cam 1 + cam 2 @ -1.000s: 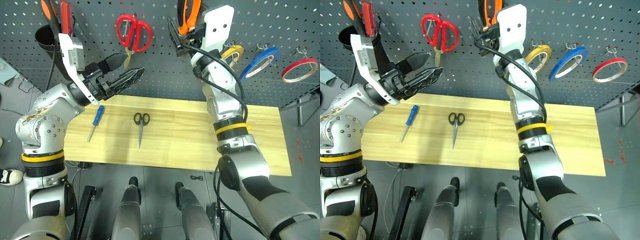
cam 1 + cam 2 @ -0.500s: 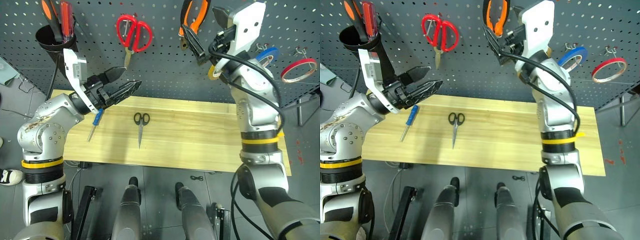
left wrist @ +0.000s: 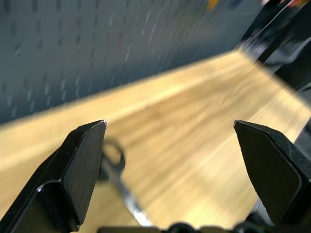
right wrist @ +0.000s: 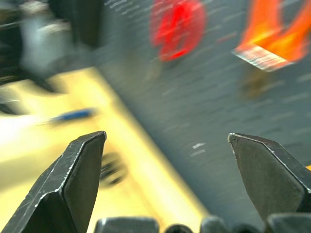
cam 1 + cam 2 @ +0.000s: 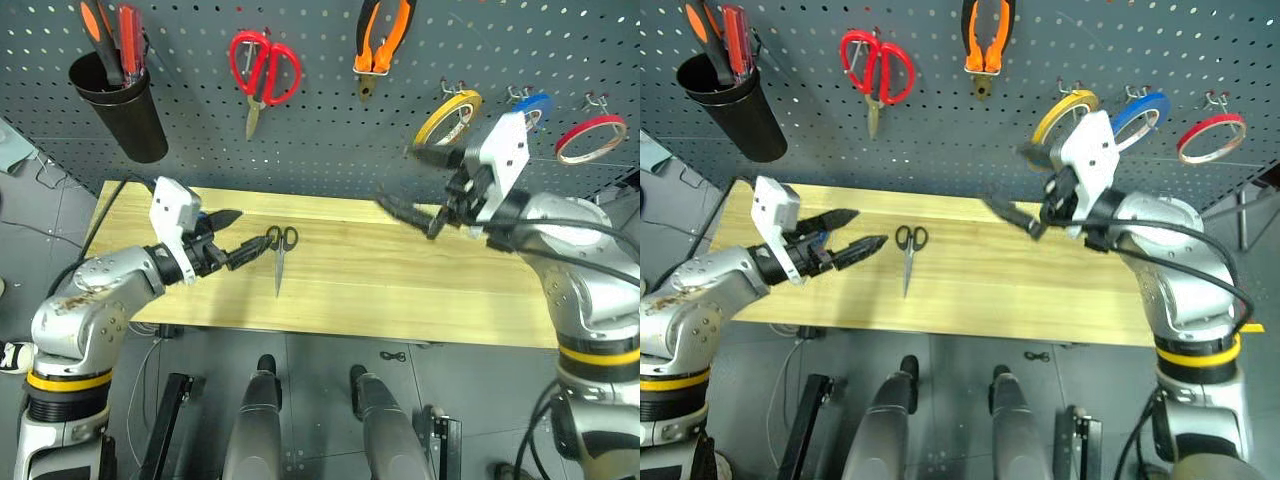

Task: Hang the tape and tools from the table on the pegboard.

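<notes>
Light plank table [image 5: 420,290], black-handled scissors [image 5: 280,255] and blue-handled screwdriver [image 4: 73,115] flat on it.

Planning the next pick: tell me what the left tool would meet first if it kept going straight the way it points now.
Unclear: the open left tool points toward the right part of the table and is raised above the wood, but just how high can't be told, so it might meet the black-handled scissors or pass over them.

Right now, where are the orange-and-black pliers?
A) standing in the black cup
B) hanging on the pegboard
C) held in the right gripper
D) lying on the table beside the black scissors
B: the pliers hang on the pegboard between the red-handled scissors and the yellow roll, and the right gripper is open and empty.
</notes>
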You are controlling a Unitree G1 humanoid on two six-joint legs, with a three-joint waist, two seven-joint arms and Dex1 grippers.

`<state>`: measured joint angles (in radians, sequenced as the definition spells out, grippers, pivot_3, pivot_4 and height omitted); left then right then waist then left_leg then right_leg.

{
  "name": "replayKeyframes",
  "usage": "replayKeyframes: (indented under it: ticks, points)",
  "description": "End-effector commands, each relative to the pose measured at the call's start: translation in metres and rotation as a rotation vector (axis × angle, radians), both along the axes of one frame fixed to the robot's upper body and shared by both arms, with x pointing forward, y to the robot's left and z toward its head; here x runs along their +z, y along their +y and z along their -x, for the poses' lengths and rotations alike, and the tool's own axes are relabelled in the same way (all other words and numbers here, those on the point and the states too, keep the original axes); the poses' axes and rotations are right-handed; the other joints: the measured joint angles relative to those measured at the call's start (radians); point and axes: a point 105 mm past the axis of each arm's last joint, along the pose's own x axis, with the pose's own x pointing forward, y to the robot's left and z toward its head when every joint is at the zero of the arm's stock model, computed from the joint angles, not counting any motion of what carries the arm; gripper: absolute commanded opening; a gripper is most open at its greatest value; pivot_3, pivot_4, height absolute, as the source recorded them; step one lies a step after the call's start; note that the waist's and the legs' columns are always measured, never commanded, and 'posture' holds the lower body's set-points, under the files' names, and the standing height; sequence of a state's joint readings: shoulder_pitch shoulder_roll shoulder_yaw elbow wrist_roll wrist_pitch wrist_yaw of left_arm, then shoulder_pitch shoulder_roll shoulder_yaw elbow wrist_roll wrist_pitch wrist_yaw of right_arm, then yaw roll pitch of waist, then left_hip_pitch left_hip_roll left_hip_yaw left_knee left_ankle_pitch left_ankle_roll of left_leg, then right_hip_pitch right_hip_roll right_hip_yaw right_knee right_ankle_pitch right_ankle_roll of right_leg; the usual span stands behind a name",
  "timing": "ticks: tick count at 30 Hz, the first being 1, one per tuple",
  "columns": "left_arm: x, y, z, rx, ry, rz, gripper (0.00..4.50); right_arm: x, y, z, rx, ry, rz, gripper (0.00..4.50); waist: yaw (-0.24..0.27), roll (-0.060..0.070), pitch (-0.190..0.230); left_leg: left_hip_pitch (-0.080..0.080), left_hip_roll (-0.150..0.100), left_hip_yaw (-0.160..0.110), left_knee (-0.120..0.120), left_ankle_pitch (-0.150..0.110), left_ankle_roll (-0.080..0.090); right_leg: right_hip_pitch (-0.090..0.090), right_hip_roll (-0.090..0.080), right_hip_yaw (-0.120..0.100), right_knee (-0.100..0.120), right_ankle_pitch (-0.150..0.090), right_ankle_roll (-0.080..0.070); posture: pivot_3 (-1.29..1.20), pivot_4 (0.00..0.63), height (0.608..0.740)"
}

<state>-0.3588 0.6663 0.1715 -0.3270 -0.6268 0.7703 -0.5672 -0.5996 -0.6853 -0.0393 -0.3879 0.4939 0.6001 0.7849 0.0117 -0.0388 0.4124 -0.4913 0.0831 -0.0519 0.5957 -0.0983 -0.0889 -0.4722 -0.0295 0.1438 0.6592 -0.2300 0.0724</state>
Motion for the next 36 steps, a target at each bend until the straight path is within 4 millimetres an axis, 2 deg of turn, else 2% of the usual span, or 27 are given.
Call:
replayKeyframes:
  ticks: [1,7,11,18,26,30,33,36]
  points:
    - [-0.020,0.000,0.002,0.132,0.045,-0.052,4.50,-0.007,0.012,0.023,0.136,0.033,0.049,4.48,-0.002,0.000,0.000,0.000,0.000,0.000,0.001,0.000,0.000,0.000,0.000,0.000,0.000,0.000,0.000,0.08,0.410,0.740]
    - [-0.073,-0.028,0.006,0.239,0.185,-0.079,4.50,-0.014,0.020,0.029,0.226,0.047,0.081,4.48,0.000,0.000,0.000,0.000,0.000,0.000,0.008,0.000,0.000,0.001,0.000,0.000,0.004,-0.003,0.005,0.06,0.409,0.740]
    - [-0.092,-0.041,-0.001,0.344,0.201,-0.131,4.50,-0.016,0.021,0.030,0.258,0.040,0.102,4.48,0.000,0.000,0.000,0.000,-0.001,-0.001,0.011,0.000,0.000,0.004,0.000,0.000,0.004,-0.003,0.007,0.04,0.404,0.740]
    - [-0.106,-0.056,-0.019,0.510,0.199,-0.151,4.50,-0.012,0.022,0.028,0.256,0.030,0.096,4.48,-0.002,-0.001,0.000,0.001,-0.001,-0.001,0.012,0.000,0.000,0.005,0.000,0.000,0.004,-0.003,0.007,0.03,0.403,0.740]
    - [-0.116,-0.070,-0.041,0.564,0.196,-0.148,4.50,-0.009,0.020,0.025,0.268,0.021,0.128,4.48,-0.002,-0.001,0.000,0.002,-0.002,-0.002,0.012,0.000,0.000,0.007,0.000,0.000,0.004,-0.001,0.006,0.01,0.404,0.740]
    - [-0.126,-0.065,-0.052,0.631,0.243,-0.117,4.50,-0.007,0.019,0.021,0.257,0.013,0.130,4.48,-0.002,-0.001,-0.001,0.002,-0.002,-0.003,0.012,0.000,0.000,0.008,0.000,0.000,0.003,-0.001,0.006,0.00,0.406,0.740]
    - [-0.138,-0.070,-0.053,0.623,0.327,-0.070,4.50,-0.006,0.019,0.021,0.255,0.010,0.131,4.48,-0.004,-0.001,-0.001,0.003,-0.002,-0.003,0.012,0.000,0.000,0.009,0.000,0.000,0.003,-0.001,0.006,0.00,0.406,0.740]
    - [-0.145,-0.069,-0.052,0.625,0.357,-0.066,3.68,-0.006,0.019,0.020,0.249,0.010,0.128,4.50,-0.008,-0.001,-0.001,0.007,-0.003,-0.003,0.011,0.000,0.000,0.013,0.000,0.000,0.002,-0.003,0.008,0.00,0.406,0.740]
